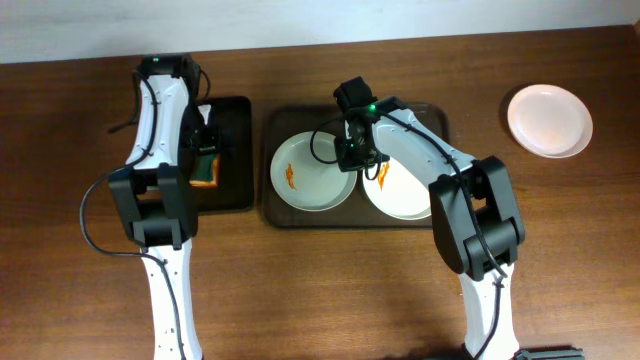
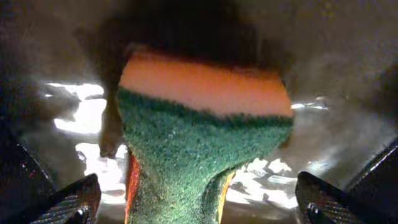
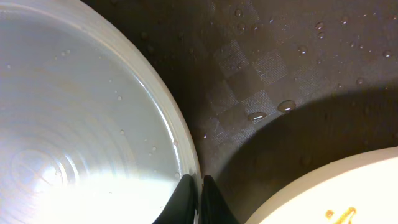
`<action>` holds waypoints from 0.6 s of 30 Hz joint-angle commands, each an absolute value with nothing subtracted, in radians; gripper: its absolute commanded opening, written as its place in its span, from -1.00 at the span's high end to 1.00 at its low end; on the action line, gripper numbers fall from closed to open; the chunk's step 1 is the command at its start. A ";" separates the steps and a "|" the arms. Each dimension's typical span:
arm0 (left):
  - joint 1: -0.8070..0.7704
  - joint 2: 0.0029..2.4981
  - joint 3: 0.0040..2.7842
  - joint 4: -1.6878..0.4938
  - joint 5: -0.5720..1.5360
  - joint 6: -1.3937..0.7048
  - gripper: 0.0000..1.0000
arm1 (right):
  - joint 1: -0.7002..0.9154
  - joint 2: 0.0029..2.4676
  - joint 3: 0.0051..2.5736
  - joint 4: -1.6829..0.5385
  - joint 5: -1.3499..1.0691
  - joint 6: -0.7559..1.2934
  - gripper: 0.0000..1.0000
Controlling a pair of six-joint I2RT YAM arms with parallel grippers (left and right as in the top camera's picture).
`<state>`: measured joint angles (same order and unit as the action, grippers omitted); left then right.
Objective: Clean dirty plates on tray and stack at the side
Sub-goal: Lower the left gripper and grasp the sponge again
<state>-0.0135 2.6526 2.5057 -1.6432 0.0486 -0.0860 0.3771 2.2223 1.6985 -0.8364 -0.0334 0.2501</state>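
Closed right gripper (image 3: 200, 200) at the rim of left plate (image 3: 74, 112), on tray (image 3: 267, 62); left gripper (image 2: 198, 202) wide open, sponge (image 2: 205, 137) between its fingers

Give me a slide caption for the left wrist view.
Left gripper, wide open, poised over a green-and-orange sponge.

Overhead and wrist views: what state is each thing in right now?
Left plate: on tray, orange smear, dirty.
Right plate: on tray, orange smear, dirty.
Side plate: on table, no smear visible.
Tray: wet with droplets.
Sponge: on black tray, ungripped.
Left tool: open, fingers either side of sponge.
Right tool: shut, at left plate's rim.
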 commanded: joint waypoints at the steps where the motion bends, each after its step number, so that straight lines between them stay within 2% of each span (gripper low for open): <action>1: -0.010 2.663 2.505 -1.664 0.055 -0.051 -0.82 | 0.386 2.214 1.682 -0.838 0.012 0.244 0.91; 10: -0.010 2.667 2.403 -1.673 -0.034 -0.025 -0.79 | 0.386 2.214 1.682 -0.844 0.012 0.244 0.91; 11: -0.010 2.667 2.389 -1.661 -0.034 -0.025 -0.67 | 0.386 2.214 1.682 -0.844 0.012 0.244 0.91; 12: -0.010 2.667 2.389 -1.659 -0.034 -0.025 -0.43 | 0.386 2.214 1.682 -0.844 0.012 0.244 0.91; 13: -0.010 2.667 2.389 -1.658 -0.034 -0.025 -0.02 | 0.386 2.214 1.682 -0.844 0.012 0.244 0.91; 14: -0.010 2.667 2.389 -1.658 -0.034 -0.025 0.24 | 0.386 2.214 1.682 -0.844 0.012 0.244 0.91; 15: -0.010 2.667 2.389 -1.650 -0.034 -0.025 0.70 | 0.386 2.214 1.682 -0.842 0.012 0.244 0.91; 17: -0.010 2.667 2.389 -1.639 -0.033 -0.025 1.00 | 0.386 2.214 1.682 -0.841 0.012 0.244 0.91; 18: -0.010 2.667 2.389 -1.634 -0.033 -0.025 1.00 | 0.386 2.214 1.682 -0.841 0.012 0.244 0.91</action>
